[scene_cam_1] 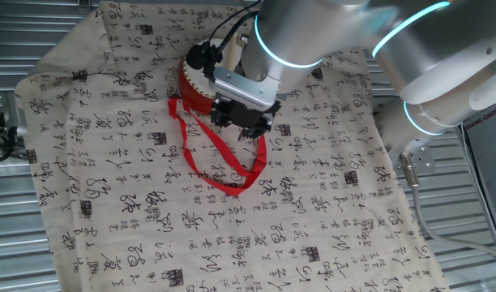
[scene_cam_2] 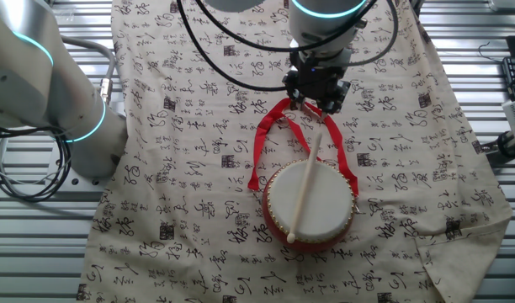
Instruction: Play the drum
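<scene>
1. The counter (scene_cam_2: 459, 168) is covered with a cream cloth (scene_cam_2: 199, 126) printed with black calligraphy characters; ribbed metal shows beyond the cloth edges.
2. The drum (scene_cam_2: 312, 202) sits on the cloth. In the other fixed view it lies near the lower middle of the cloth, cream head facing up, red side wall visible along its lower rim. In one fixed view only part of the red wall (scene_cam_1: 191, 85) shows; the arm hides the rest.
3. A red ribbon (scene_cam_2: 262, 143) loops from the drum across the cloth toward the pincer; in one fixed view the loop (scene_cam_1: 224, 170) lies flat on the cloth.
4. The pincer (scene_cam_2: 318, 99) hangs beside the drum, above the ribbon, clear of the upper end of a pale drumstick (scene_cam_2: 308, 189).
5. The drumstick lies across the drum head, its lower end near the head's edge.
6. The arm (scene_cam_2: 47, 76) shows lit cyan rings at its joints, and black cables (scene_cam_2: 232, 38) run to the wrist.
</scene>
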`<move>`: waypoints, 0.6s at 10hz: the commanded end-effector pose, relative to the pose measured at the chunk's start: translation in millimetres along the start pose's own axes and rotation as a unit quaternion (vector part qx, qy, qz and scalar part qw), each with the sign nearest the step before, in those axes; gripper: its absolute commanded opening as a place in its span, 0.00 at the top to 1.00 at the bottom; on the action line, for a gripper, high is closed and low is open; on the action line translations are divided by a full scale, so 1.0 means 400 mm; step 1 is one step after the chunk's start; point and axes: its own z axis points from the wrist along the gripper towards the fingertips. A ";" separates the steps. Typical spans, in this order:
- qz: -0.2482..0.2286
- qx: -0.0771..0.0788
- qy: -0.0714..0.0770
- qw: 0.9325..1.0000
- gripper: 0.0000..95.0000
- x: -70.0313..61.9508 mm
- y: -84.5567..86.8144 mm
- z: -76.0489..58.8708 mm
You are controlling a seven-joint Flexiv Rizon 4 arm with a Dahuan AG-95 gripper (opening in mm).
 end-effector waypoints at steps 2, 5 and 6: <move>-0.005 0.000 0.000 1.000 0.60 0.001 0.000 -0.001; -0.010 0.000 -0.002 1.000 0.60 0.001 0.000 -0.001; -0.013 0.000 -0.004 1.000 0.60 0.001 0.000 -0.001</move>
